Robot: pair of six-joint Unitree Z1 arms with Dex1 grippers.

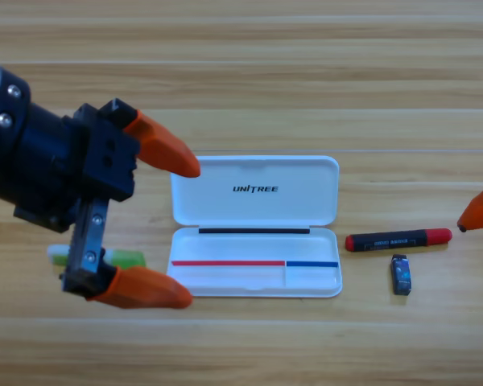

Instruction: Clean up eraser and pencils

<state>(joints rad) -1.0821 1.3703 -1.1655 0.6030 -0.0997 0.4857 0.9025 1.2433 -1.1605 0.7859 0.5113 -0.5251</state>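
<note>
The green pencil (121, 258) is partly hidden by the left gripper (181, 233), whose jaws are spread wide above it, left of the open white case (255, 190) marked "UNITREE". A descent and closure are still needed to grasp the pencil. The red-ended pencil (398, 240) and eraser (401, 274) are left on the bench (241, 72) right of the case; only a jaw tip of the right gripper (481, 209) is seen, its state undeterminable.

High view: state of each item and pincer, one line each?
White case: open, lid flat on the table, nothing put in it yet.
Green pencil: on the table left of the case, partly hidden by the left arm.
Black red-ended pencil: lying right of the case.
Eraser: below that pencil.
Left pincer: open, above the green pencil.
Right pincer: only a tip at the right edge.
</note>
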